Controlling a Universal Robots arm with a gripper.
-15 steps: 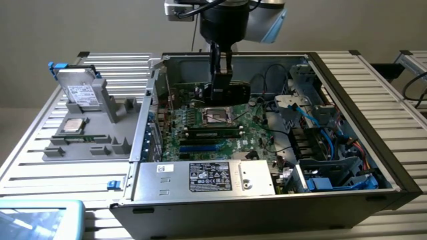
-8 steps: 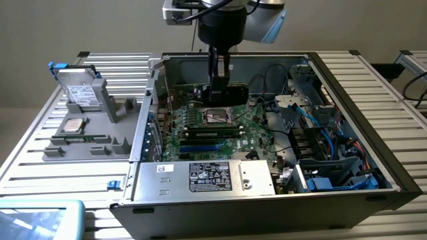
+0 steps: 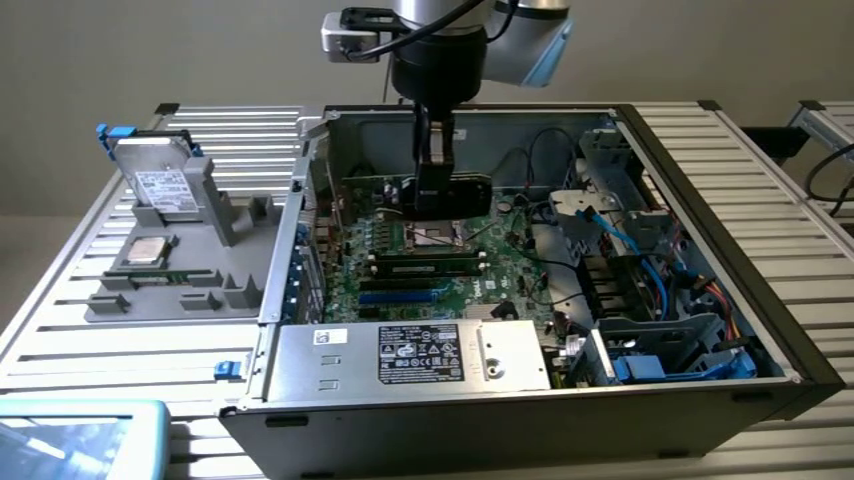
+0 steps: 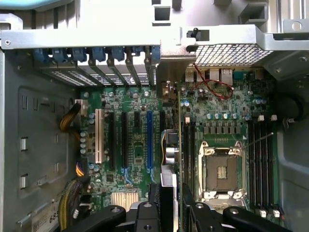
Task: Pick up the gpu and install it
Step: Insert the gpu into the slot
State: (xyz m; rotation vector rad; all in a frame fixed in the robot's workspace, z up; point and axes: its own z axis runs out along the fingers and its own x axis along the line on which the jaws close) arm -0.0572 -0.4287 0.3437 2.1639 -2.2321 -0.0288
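GPU (image 4: 169, 154) in the grip, over the board, not yet seated

The gripper (image 4: 170, 200) is closed on the GPU and holds it edge-on, bracket end toward the case (image 4: 96, 41) rear wall. Below it lies the motherboard (image 4: 137, 145). From the wrist view the card's edge runs between the blue slot (image 4: 149, 140) and the CPU socket (image 4: 221, 170). In the exterior view the card hangs inside the open case, above the board rather than pressed into it. The pick-up looks done. Judging by that gap, the seating in a slot is left.
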